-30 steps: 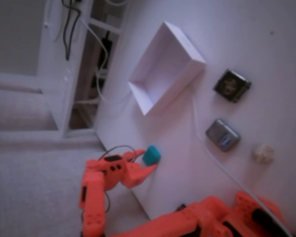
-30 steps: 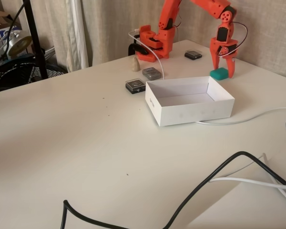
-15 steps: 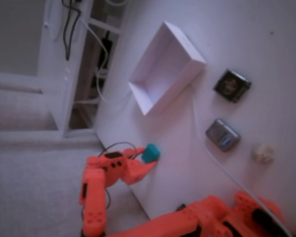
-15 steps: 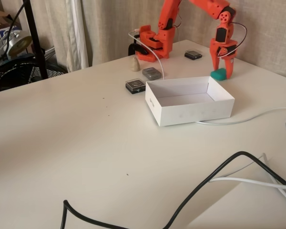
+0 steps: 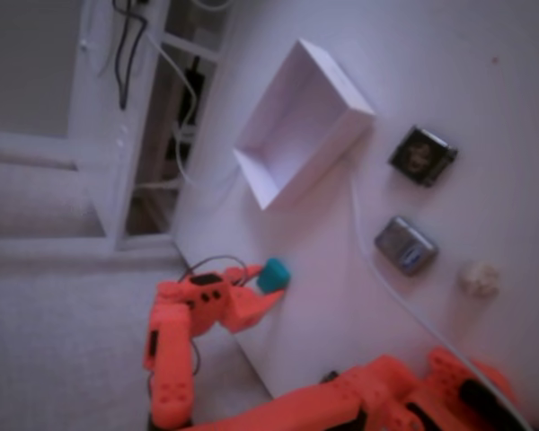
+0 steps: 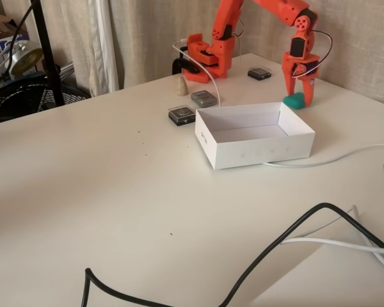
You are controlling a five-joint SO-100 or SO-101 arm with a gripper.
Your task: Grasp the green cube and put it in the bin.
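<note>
Working left to right in the fixed view from across the table, I note first the black-framed square gadget and the grey metallic gadget. Both sit just beyond the bin's far-left corner and clear of my working path. The bin stands next, open side up and empty, its long axis running left to right so its far wall faces the arm. Just behind its right end the green cube rests on the table, near the table's edge as a fixed view from above shows. The gripper stands nearly vertical over it, one finger on each side; the jaws are parted about the cube. I cannot tell whether the pads touch it, so I judge the grasp not yet made. The cube is roughly equal-sided with no evident long axis; it seems to sit slightly skewed to the bin wall, which the straddling fingers appear to accommodate.
</note>
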